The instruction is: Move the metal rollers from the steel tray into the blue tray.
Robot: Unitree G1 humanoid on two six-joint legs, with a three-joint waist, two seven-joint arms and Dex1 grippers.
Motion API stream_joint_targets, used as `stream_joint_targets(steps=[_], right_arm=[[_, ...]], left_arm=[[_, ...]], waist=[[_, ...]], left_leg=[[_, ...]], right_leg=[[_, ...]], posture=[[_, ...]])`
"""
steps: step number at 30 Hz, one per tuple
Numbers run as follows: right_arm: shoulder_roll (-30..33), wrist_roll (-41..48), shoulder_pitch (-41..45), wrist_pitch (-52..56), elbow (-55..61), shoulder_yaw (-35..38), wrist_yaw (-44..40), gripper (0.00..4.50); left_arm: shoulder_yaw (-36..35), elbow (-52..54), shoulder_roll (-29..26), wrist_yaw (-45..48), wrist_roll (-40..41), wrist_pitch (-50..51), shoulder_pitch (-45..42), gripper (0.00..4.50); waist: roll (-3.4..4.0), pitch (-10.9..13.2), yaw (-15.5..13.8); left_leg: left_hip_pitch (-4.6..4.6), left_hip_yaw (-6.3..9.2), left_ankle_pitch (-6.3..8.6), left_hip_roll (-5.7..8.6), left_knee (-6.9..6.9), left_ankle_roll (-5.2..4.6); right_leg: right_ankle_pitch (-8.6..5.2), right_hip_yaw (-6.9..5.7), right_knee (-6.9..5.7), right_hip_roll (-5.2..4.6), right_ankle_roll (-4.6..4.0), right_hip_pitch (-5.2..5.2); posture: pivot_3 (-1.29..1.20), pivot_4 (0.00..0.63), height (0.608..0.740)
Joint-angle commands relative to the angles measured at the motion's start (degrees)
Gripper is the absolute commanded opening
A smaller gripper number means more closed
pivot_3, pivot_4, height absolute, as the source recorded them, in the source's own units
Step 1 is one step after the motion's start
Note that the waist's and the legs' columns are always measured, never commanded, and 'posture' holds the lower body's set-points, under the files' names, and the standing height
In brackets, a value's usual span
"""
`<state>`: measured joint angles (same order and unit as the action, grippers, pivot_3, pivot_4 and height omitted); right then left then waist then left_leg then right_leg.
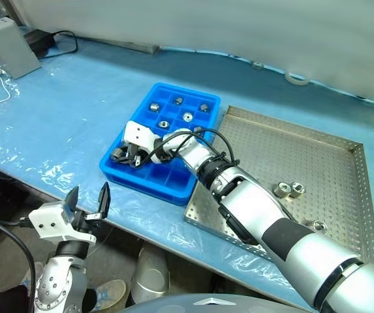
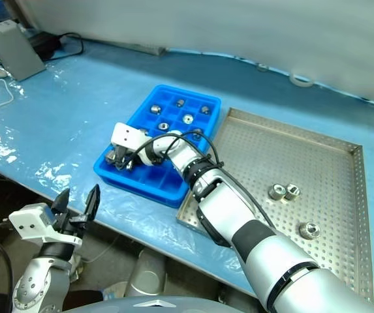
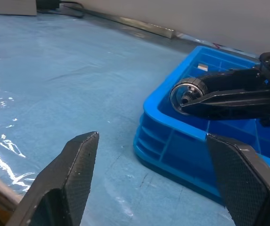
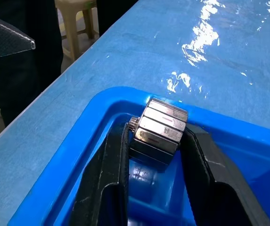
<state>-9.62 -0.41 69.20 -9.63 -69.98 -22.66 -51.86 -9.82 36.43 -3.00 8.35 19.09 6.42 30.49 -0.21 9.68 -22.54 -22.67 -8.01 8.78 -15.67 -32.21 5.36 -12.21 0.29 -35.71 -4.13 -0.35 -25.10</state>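
My right gripper (image 4: pixel 156 141) is clamped on one metal roller (image 4: pixel 159 131), gripping its two ends between both fingers so it cannot slip, and I have it low over the near-left corner compartment of the blue tray (image 1: pixel 134 175). That corner looks empty, which is why I judge it the spot for this piece. Six other rollers (image 1: pixel 187 117) already sit one to a cell in the far rows, so filling a fresh cell keeps them apart.

My left gripper (image 1: pixel 87 203) hangs off the near edge of the table with its fingers spread and nothing between them, kept out of the way while the right arm reaches across.

To the right, the steel tray (image 2: pixel 343 195) lies just beside the blue one, with three rollers (image 2: pixel 284 191) left on its perforated floor, so the job is well along but not done.
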Motion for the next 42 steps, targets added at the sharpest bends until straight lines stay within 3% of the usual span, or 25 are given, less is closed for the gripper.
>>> stream_joint_targets(steps=[1, 4, 5, 14, 16, 20, 28, 32, 42], right_arm=[[-13.22, -0.21, 4.16, -0.85, 1.24, 1.14, -0.99, 1.15], [-13.70, -0.46, 2.82, -0.24, 1.39, 1.18, -0.61, 1.15], [-13.78, -0.53, 2.58, 0.00, 1.32, 1.28, -0.15, 1.15], [-12.32, 1.13, 2.41, 3.26, 0.49, 4.92, 1.73, 4.18], [-10.53, 2.42, 2.56, 3.92, 1.25, 6.90, 1.45, 4.18], [-7.06, 7.77, 2.74, 7.21, 3.98, 12.71, -2.17, 4.18], [2.01, 9.33, 1.08, 9.81, 7.67, 19.46, -2.25, 4.18], [7.36, 8.95, -0.02, 10.95, 8.17, 22.01, -0.60, 4.18], [19.21, 6.98, -5.01, 11.95, 9.91, 23.82, 3.22, 4.18]], left_arm=[[-0.28, 0.54, -0.45, 0.31, 0.46, -0.21, 0.00, 3.98], [-0.27, 0.69, -0.52, 0.48, 0.72, -0.13, -0.51, 3.98], [-0.30, 0.76, -0.48, 0.49, 0.85, -0.17, -0.63, 3.98], [-0.05, 0.03, -2.10, 2.27, 3.82, 1.61, -4.30, 4.01], [-0.38, -2.27, -4.50, 3.77, 4.61, 3.51, -8.17, 4.01], [-1.16, -7.45, -10.41, 7.89, 6.95, 6.84, -18.12, 4.01], [2.26, -21.12, -16.59, 18.11, 8.16, 9.62, -35.87, 4.01], [6.05, -29.65, -17.33, 24.07, 6.51, 9.02, -44.73, 4.01], [11.84, -48.05, -14.42, 34.51, 2.58, 5.12, -59.82, 4.01]], waist=[[0.00, 0.00, 0.14], [0.01, 0.00, 0.13], [-0.05, -0.21, 0.01], [0.57, -3.64, -0.08], [0.71, -3.76, 0.09], [0.91, -3.97, 2.33], [0.56, -4.27, 9.71], [0.26, -4.45, 12.70], [0.01, -4.63, 15.88]], left_leg=[[0.00, 0.00, 0.00, 0.00, 0.00, 0.00], [0.00, 0.00, 0.00, 0.00, 0.00, 0.00], [0.00, 0.00, 0.00, 0.00, 0.00, 0.00], [0.34, 0.04, 0.11, -0.08, -0.50, 0.01], [0.68, 0.03, 0.12, -0.05, -0.61, 0.01], [1.12, 0.04, 0.12, -0.04, -0.58, 0.02], [1.28, 0.12, 0.11, 0.18, -0.87, 0.04], [1.27, 0.11, 0.06, 0.23, -1.00, 0.11], [1.03, 0.10, -0.26, 0.18, -1.13, 0.45]], right_leg=[[0.00, 0.00, 0.00, 0.00, 0.00, 0.00], [0.00, -0.01, 0.00, 0.00, -0.01, 0.01], [0.00, -0.01, 0.00, 0.00, -0.01, 0.01], [-0.06, -0.15, -0.45, -0.04, -0.15, 0.42], [-0.31, -0.07, -0.85, -0.06, 0.23, 0.55], [-0.30, -0.06, -1.08, -0.08, 0.21, 0.82], [-0.14, -0.29, -1.10, -0.15, 0.00, 0.91], [0.17, -0.29, -1.10, -0.18, -0.08, 0.89], [0.77, -0.34, -0.96, -0.13, -0.46, 0.72]], posture=[[0.55, 0.150, 0.740], [0.55, 0.150, 0.740], [0.55, 0.000, 0.740], [0.42, 0.000, 0.740], [0.37, 0.000, 0.740], [0.25, 0.000, 0.740], [0.08, 0.000, 0.740], [0.02, 0.000, 0.740], [-0.08, 0.000, 0.740]])
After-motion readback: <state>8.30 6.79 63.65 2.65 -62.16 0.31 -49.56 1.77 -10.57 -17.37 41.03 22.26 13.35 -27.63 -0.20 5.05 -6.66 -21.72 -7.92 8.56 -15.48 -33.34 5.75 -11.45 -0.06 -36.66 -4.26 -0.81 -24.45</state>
